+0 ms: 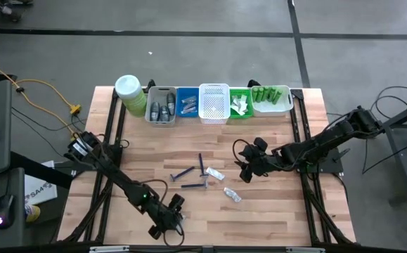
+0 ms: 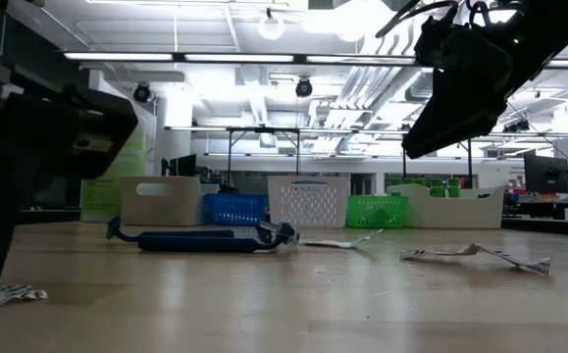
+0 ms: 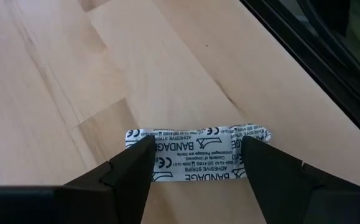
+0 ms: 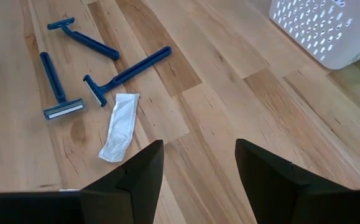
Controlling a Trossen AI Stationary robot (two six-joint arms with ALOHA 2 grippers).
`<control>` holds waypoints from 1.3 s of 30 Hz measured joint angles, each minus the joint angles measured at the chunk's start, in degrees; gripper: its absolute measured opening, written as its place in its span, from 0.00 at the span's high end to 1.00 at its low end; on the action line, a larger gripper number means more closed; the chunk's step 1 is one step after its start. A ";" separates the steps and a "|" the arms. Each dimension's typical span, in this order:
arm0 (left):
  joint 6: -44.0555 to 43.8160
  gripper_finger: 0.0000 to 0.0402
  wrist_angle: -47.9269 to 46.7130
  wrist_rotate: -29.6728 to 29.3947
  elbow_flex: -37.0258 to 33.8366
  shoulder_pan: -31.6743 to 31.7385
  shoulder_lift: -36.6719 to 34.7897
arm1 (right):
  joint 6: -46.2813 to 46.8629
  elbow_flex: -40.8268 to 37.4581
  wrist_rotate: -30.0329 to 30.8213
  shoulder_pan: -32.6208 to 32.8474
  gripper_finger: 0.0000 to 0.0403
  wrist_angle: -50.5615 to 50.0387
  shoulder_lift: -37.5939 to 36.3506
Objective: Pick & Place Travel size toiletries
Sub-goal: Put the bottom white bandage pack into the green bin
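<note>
Pickup step in hand: left gripper [image 3: 195, 171], jaws spread astride a bandage strip [image 3: 195, 152] near the worktop's front edge, needs closing; right gripper [image 4: 198, 180] hangs spread mid-worktop.

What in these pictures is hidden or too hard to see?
- Grey bin contents: high view, too small to name; low view, its wall hides them.
- White basket: high view, contents too small to tell.
- Bandage strip: left wrist view, the left gripper fingers cover its ends; low view, only an end shows.
- Sachet print: too small.
- Right gripper: low view, a dark shape cut off by the top edge.
</note>
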 joint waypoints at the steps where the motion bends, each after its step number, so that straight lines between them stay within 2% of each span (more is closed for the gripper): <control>1: -0.05 0.42 -0.39 -0.03 0.01 0.00 0.27 | 0.00 0.00 0.00 0.00 0.52 0.01 0.00; 8: -3.13 0.57 -2.84 -0.59 0.09 0.00 2.44 | 0.00 0.00 -0.02 0.00 0.52 -0.02 0.00; 20: -7.48 0.97 -2.74 -5.94 -0.16 -0.02 2.51 | -0.42 0.00 -0.02 0.00 0.52 -0.04 0.04; 23: -9.90 0.98 -2.48 -8.19 -0.27 -0.04 2.21 | -0.49 0.00 -0.02 0.00 0.52 -0.04 0.07; 29: -10.74 0.99 -0.51 -16.42 -0.38 -0.02 2.34 | -3.53 0.00 0.93 0.00 0.52 0.05 1.70; 31: -10.67 0.99 -0.76 -20.99 -0.42 0.01 2.39 | -4.57 -0.02 1.77 0.00 0.52 0.99 3.08; 35: -10.54 0.99 -0.97 -33.67 -0.62 0.17 1.42 | -8.51 -0.09 1.23 0.23 0.52 5.37 5.97; 39: -10.04 1.00 -0.58 -41.39 -0.67 2.22 -1.38 | -13.76 -0.09 0.89 1.40 0.52 11.25 7.69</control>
